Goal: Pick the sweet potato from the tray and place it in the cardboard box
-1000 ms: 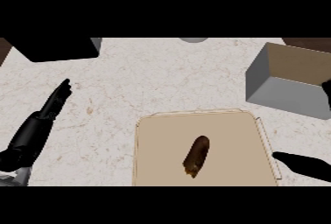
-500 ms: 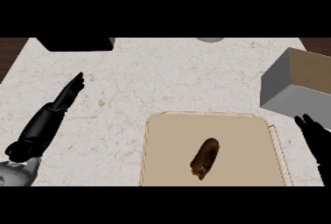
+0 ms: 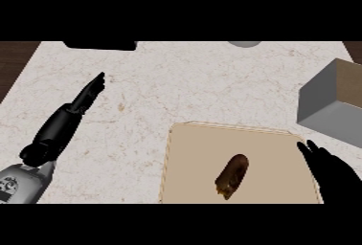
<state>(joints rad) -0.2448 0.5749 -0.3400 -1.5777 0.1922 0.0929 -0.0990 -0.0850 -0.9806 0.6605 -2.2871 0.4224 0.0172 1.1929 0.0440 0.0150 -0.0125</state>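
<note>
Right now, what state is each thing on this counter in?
sweet potato: lying on the tray, untouched.
tray: flat on the counter.
cardboard box: open, nothing visible inside.
left hand: open, fingers straight, holding nothing.
right hand: open, at the tray's right edge.

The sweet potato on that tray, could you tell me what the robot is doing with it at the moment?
Nothing holds it yet. The sweet potato lies untouched on the tray. The right robot hand is at the tray's right edge with its fingers straight, not touching the potato. The left robot hand rests open on the counter, away from the tray. The cardboard box stands at the right, beyond the tray.
</note>
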